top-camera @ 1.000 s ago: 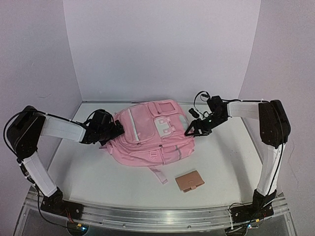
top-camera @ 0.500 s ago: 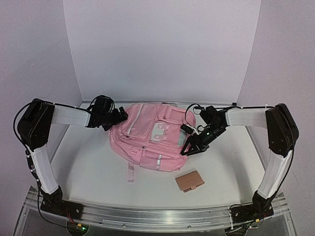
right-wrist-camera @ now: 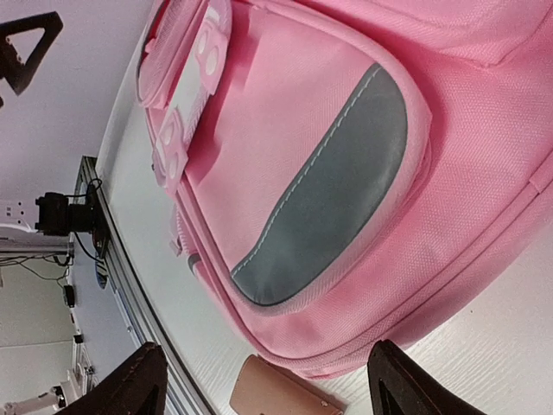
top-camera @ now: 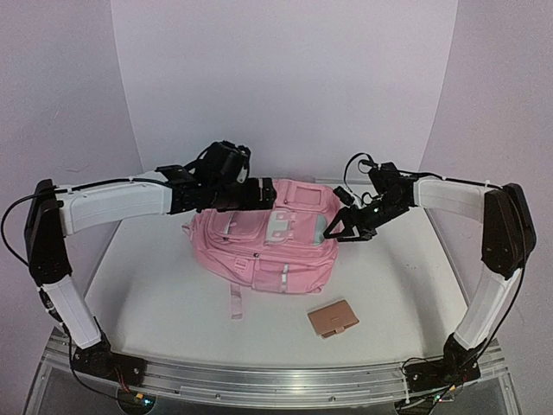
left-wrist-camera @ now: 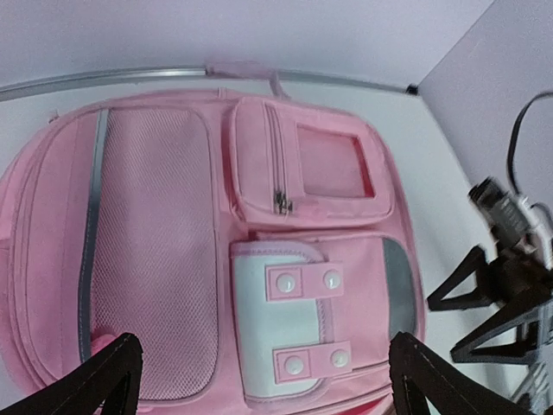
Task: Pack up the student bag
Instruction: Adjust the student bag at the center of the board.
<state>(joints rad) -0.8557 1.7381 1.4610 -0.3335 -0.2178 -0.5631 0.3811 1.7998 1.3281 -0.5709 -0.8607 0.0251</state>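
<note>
status - packing looks barely begun, if at all.

- soft pink fabric backpack (top-camera: 259,251) lies face-up in the middle of the white table (top-camera: 147,294), its top toward the left. 1 loose pink strap (top-camera: 235,303) trails off its near edge.
- left wrist view: the small front pocket zip (left-wrist-camera: 278,201) sits closed, and the white flap pocket (left-wrist-camera: 294,333) is shut under its 2 snap tabs. the main compartment opening is not visible in any view, so i cannot tell if it is unzipped.
- small tan flat wallet-like case (top-camera: 333,318) rests on the table near the bag's front right corner - apart from the bag, not inside it. it is the only loose item seen.
- left gripper (top-camera: 263,194) hovers over the bag's upper face, jaws spread wide, nothing between them.
- right gripper (top-camera: 335,232) is just beside the bag's right flank by the grey side panel (right-wrist-camera: 333,186), jaws apart, grasping nothing. whether a fingertip touches fabric - cannot tell.

judged remaining: open a compartment, pick up the tan case, put it in, zip shut.
</note>
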